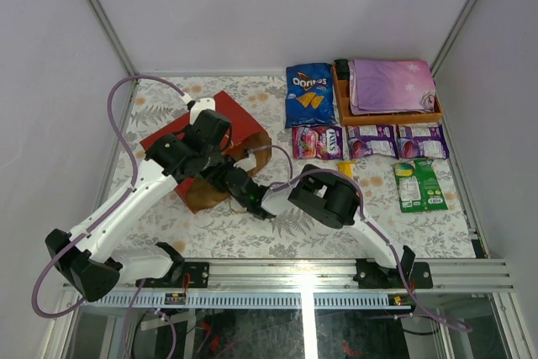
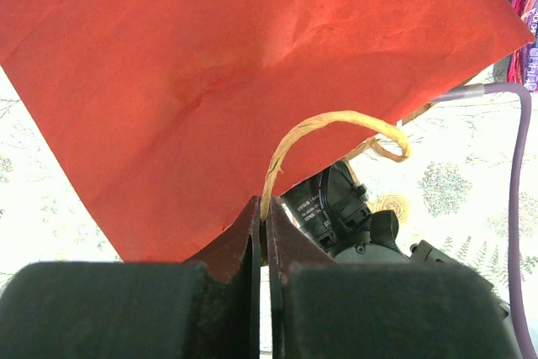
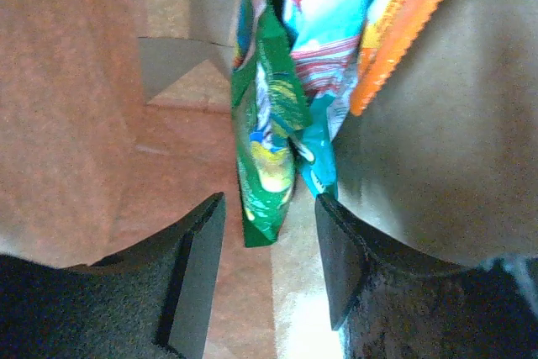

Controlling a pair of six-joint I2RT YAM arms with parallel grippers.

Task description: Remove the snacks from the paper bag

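Note:
The red paper bag lies on its side at the left of the table, mouth toward the arms. My left gripper is shut on its tan loop handle, with the bag's red outside above it. My right gripper is inside the bag's brown interior, open. The lower corner of a green packet hangs between its fingers without touching them. A blue packet and an orange-edged one lie just behind it. In the top view the right gripper sits at the bag's mouth.
On the table at the right lie a blue Doritos bag, a pink pack, two purple packs, a green pack and a small yellow one. An orange tray holds a purple cloth.

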